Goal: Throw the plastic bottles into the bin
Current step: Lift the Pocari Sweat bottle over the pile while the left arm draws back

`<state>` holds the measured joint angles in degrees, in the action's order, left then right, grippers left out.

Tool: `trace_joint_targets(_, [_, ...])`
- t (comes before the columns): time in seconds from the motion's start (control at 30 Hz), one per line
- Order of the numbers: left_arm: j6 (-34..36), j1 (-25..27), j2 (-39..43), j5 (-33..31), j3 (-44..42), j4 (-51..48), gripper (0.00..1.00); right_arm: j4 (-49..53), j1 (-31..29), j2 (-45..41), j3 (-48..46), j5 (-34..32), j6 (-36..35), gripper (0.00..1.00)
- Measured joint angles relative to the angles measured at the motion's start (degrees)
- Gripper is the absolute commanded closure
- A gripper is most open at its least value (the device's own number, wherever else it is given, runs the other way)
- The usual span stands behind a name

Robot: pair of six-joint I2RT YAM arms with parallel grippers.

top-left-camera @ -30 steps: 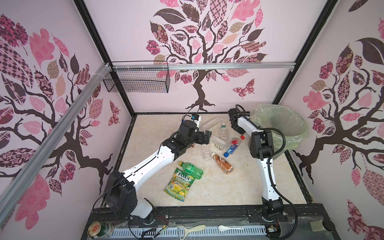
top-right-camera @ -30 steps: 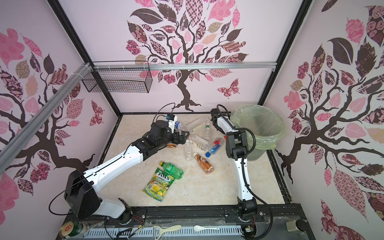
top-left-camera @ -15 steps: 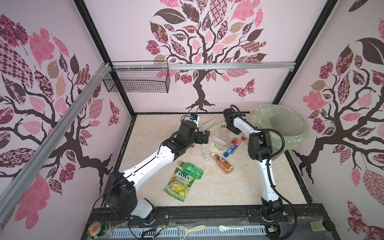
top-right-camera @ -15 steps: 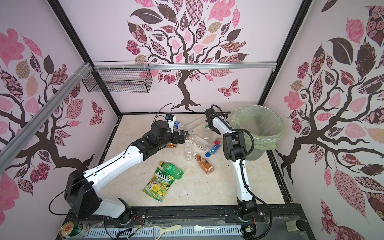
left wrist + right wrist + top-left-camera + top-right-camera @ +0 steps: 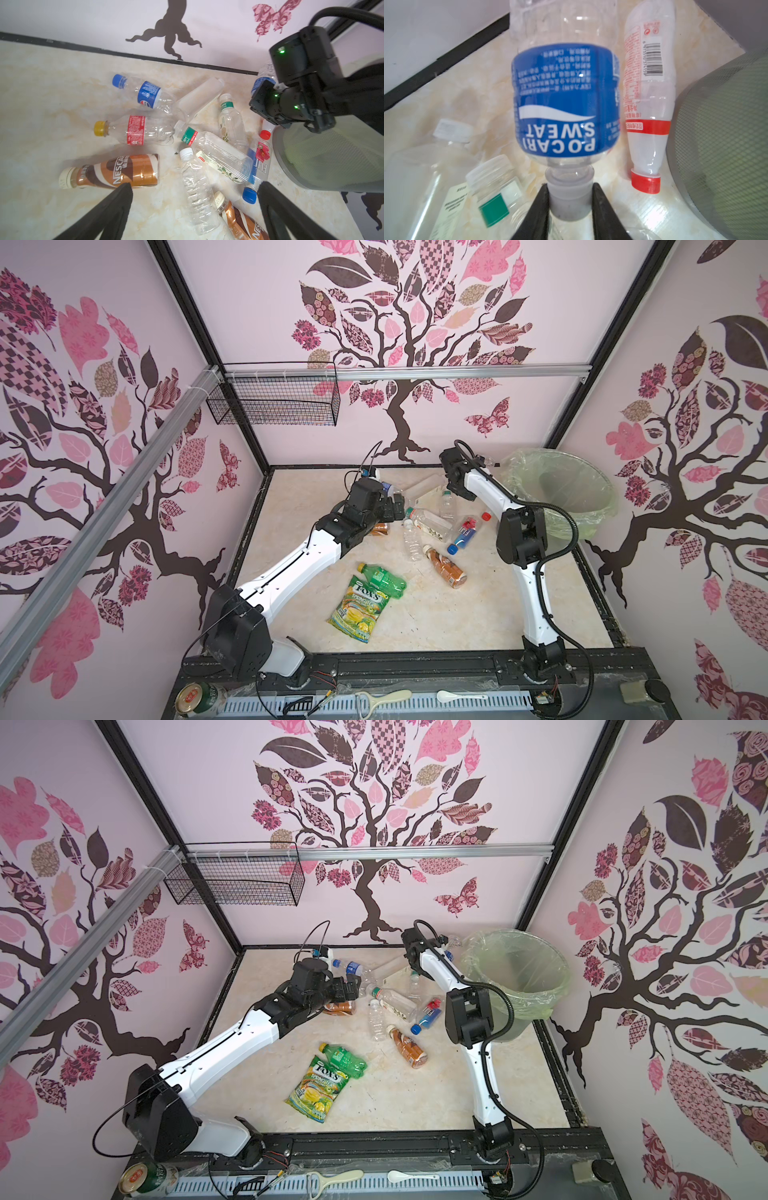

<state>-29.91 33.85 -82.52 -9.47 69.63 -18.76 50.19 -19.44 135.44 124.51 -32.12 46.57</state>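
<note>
- The carrying step seems to be in hand: the right fingers are clenching the grey cap of a clear plastic bottle with a blue Pocari Sweat label, its body jutting beyond them.
- The next move is calling for a swing over the large round grey-green bin with a pale green liner, which is standing just beside those fingers, then a release.
- The right arm is reaching far back, elbow bent.
- The left fingers are gaping wide above the loose bottles on the bench.

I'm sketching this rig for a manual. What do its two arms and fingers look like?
Both arms match: the left arm and right arm have white links between bulky black joint housings. A ribbed black cable loops along the right one. The fingers are black and tapering; small green lights glow on the right wrist.
</note>
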Motion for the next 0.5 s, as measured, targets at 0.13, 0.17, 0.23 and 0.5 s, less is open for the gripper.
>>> trace_joint_targets(0.13, [-3.3,-1.5,0.2,-1.0,0.0,-1.9,0.02,0.5,-3.0,-2.3,0.1,0.0,-2.3,0.83])
trace_joint_targets(0.17, [-4.2,-1.9,0.4,-1.1,0.0,-2.5,0.02,0.7,-4.1,-3.1,0.1,0.0,-3.1,0.83])
trace_joint_targets(0.23, [-5.9,-3.0,0.9,-1.4,0.0,-3.8,0.02,0.9,-6.3,-4.7,0.1,0.1,-4.3,0.83])
trace_joint_targets(0.5, [-13.4,-11.2,5.8,-2.5,-1.3,-10.5,0.02,-0.3,-17.9,-13.9,-6.4,4.1,-7.9,0.83])
